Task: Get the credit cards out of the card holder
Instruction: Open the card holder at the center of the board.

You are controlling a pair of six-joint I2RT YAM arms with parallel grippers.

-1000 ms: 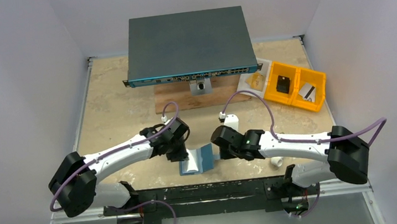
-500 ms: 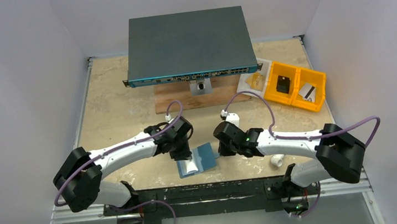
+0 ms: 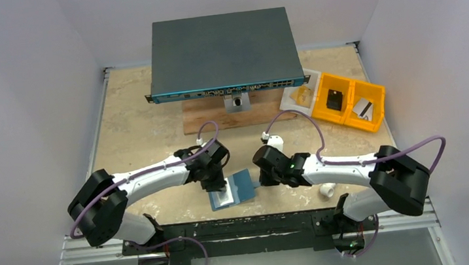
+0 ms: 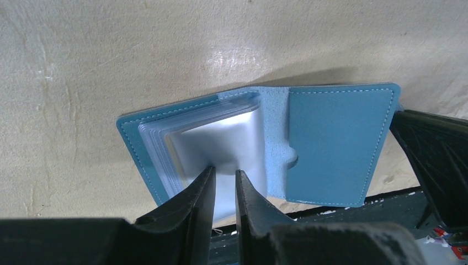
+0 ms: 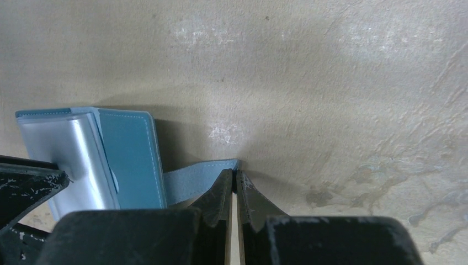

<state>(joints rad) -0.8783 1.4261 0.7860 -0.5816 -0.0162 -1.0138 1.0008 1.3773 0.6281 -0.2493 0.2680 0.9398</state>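
Observation:
The steel-blue card holder point(image 3: 245, 184) lies open near the table's front edge, between my two grippers. A pale silvery credit card point(image 4: 221, 138) faces up on a stack of clear sleeves in the holder's left half point(image 5: 60, 143). My left gripper point(image 4: 224, 170) comes down on that card point(image 3: 224, 198), its jaws a narrow gap apart and the tips parted over the pale face. My right gripper point(image 5: 234, 173) is shut on the end of the card holder's blue strap point(image 5: 193, 179), low over the table. The right flap point(image 4: 336, 143) is bare blue.
A large dark grey box point(image 3: 220, 54) stands on a wooden board point(image 3: 204, 121) at the back. Yellow bins point(image 3: 350, 100) sit at the back right. A small white cylinder point(image 3: 327, 191) lies under the right arm. The black front rail point(image 3: 248, 226) runs just below the card holder.
The card holder stood propped like a tent a second ago and now lies nearly flat. Both grippers have come down with it, only the right one keeping a hold.

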